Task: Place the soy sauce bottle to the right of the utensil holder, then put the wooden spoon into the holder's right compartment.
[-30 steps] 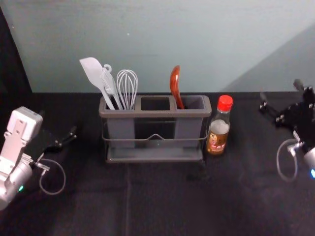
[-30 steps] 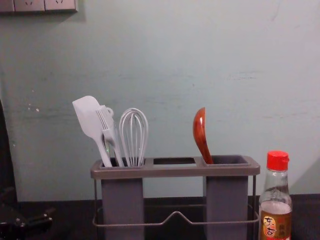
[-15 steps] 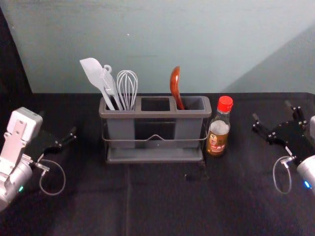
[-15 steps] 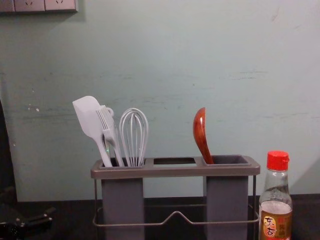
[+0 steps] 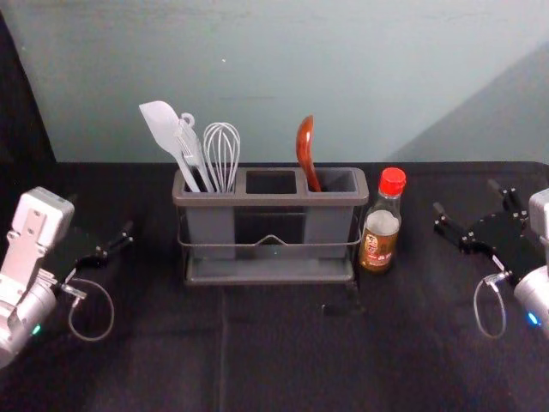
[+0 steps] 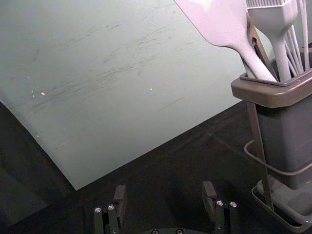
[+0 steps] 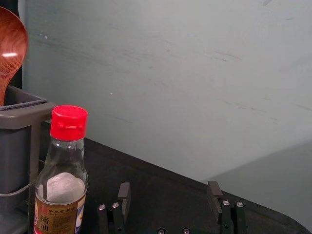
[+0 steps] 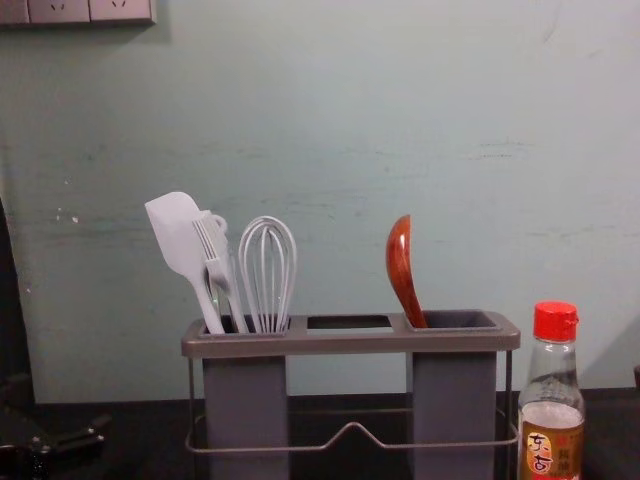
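1. My right end effector [image 5: 466, 195] is out on the right side, well apart from the bottle. Its fingers are spread wide with nothing between them.
2. The soy sauce bottle [image 5: 380, 236] stands upright on the black tabletop [image 5: 283, 360], just beside the right end of the utensil holder [image 5: 270, 199]. Red cap's on; I can't tell if bottle and holder actually touch.
3. The wooden spoon [image 5: 305, 146] is in the holder's right compartment, bowl up, leaning a bit to the left. Middle compartment's got nothing poking out of it.
4. Left compartment has a pale spatula [image 5: 163, 129], a brush [image 8: 212, 245] and a whisk [image 5: 222, 154].
5. My left end effector [image 5: 101, 215] is parked left of the holder, also wide and holding nothing.
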Controlling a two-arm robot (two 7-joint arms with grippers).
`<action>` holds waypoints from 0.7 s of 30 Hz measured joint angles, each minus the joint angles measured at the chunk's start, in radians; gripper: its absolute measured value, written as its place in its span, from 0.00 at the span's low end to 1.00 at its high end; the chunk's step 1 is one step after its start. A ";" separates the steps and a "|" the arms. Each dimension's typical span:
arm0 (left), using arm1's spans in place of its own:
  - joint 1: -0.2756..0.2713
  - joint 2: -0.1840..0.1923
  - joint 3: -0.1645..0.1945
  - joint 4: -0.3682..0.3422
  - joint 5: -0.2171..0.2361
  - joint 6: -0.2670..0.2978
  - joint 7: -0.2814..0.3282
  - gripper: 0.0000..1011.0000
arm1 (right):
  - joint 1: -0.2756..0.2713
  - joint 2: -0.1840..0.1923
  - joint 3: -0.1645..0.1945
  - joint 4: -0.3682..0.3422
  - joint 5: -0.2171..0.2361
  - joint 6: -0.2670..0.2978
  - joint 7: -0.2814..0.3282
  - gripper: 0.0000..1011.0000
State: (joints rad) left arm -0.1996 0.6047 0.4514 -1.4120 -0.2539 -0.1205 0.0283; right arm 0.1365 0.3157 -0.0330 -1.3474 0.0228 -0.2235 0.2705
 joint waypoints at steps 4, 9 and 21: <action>0.000 0.000 0.000 0.000 0.000 0.000 0.000 1.00 | 0.000 0.000 0.001 0.000 0.000 -0.001 0.000 0.99; 0.000 0.000 0.000 0.000 0.000 0.000 0.000 1.00 | 0.000 -0.001 0.002 0.000 0.001 -0.002 0.001 0.99; 0.000 0.000 0.000 0.000 0.000 0.000 0.000 1.00 | -0.001 -0.002 0.004 0.001 0.001 -0.005 0.001 0.99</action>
State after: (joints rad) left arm -0.1995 0.6047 0.4514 -1.4120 -0.2539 -0.1205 0.0283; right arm 0.1351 0.3137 -0.0291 -1.3461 0.0238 -0.2282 0.2716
